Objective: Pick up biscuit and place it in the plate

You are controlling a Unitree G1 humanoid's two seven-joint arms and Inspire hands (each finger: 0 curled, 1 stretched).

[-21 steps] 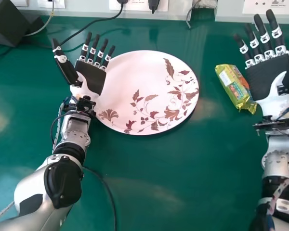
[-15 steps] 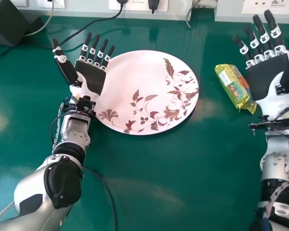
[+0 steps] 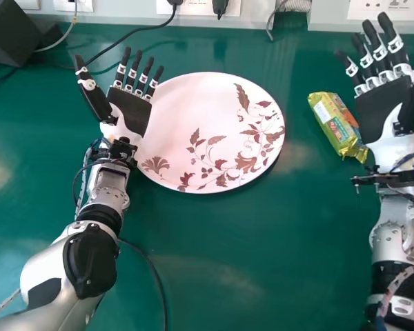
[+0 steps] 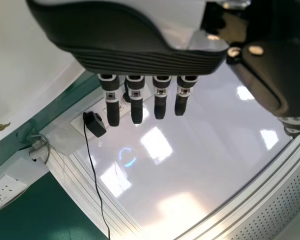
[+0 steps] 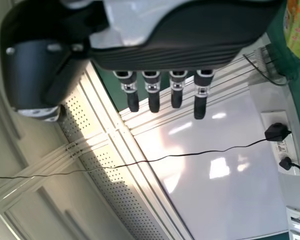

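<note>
the black-and-white mechanical right hand (image 3: 381,109) has just turned slightly, its forearm (image 3: 393,241) edging toward the round, floral white plate (image 3: 193,124). its fingers are straight, spread, gripping nothing. the yellow-wrapped biscuit packet (image 3: 337,125) hasn't budged from the green table (image 3: 214,276) beside it, so i'd say the pick-up is only being lined up.
</note>
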